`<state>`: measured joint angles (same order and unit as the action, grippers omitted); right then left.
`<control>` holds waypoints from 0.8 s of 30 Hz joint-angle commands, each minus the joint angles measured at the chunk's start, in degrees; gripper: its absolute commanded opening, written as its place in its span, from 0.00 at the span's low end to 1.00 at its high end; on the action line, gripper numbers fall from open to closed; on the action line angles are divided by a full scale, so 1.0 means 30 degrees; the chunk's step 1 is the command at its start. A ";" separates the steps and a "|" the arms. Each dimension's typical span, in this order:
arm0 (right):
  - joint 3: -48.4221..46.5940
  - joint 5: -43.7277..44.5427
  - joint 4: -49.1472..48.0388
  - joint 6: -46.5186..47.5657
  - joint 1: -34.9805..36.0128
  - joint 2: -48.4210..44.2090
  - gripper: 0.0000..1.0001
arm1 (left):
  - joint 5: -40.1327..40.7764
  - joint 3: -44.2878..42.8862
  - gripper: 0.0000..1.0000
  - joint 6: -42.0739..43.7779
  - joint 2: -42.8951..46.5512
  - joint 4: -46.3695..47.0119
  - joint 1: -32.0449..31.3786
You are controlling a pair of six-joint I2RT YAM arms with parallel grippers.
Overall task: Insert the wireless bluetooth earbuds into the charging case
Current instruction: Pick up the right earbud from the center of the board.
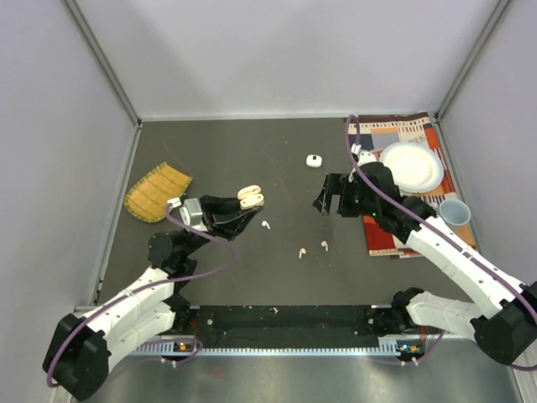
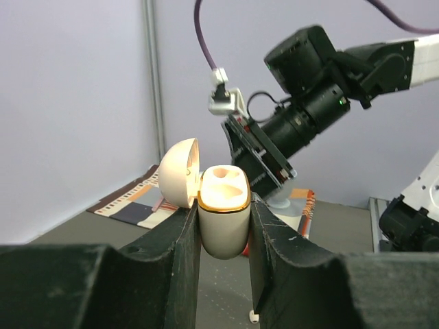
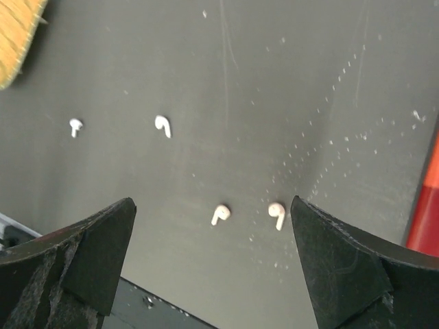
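Observation:
My left gripper (image 1: 246, 206) is shut on an open peach charging case (image 1: 250, 197), held above the table. In the left wrist view the case (image 2: 223, 219) stands upright between the fingers, lid (image 2: 180, 171) swung back, both sockets empty. On the table lie two white earbuds (image 1: 265, 225) and two peach-pink earbuds (image 1: 301, 252) (image 1: 324, 245). My right gripper (image 1: 331, 196) hangs open above them. Its wrist view shows the pink pair (image 3: 219, 214) (image 3: 276, 214) between the wide-spread fingers (image 3: 103, 253), and two white earbuds (image 3: 162, 125) (image 3: 75, 126) farther off.
A small closed white case (image 1: 314, 159) lies at the back centre. A woven yellow mat (image 1: 157, 191) is at the left. At the right, a white plate (image 1: 411, 165) rests on a patterned cloth (image 1: 379, 235), with a pale cup (image 1: 454, 212) beside it.

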<state>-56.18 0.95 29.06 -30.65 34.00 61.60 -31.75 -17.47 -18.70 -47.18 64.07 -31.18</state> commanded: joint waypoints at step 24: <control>0.3493 0.0151 0.0304 0.0901 0.0678 0.2051 0.87 | 0.1156 0.0640 0.00 -0.0416 0.1312 0.0556 -0.0037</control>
<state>-46.63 -1.10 30.96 -29.30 34.59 66.22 -23.24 -14.74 -18.52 -42.83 63.81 -31.18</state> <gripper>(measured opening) 0.885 0.336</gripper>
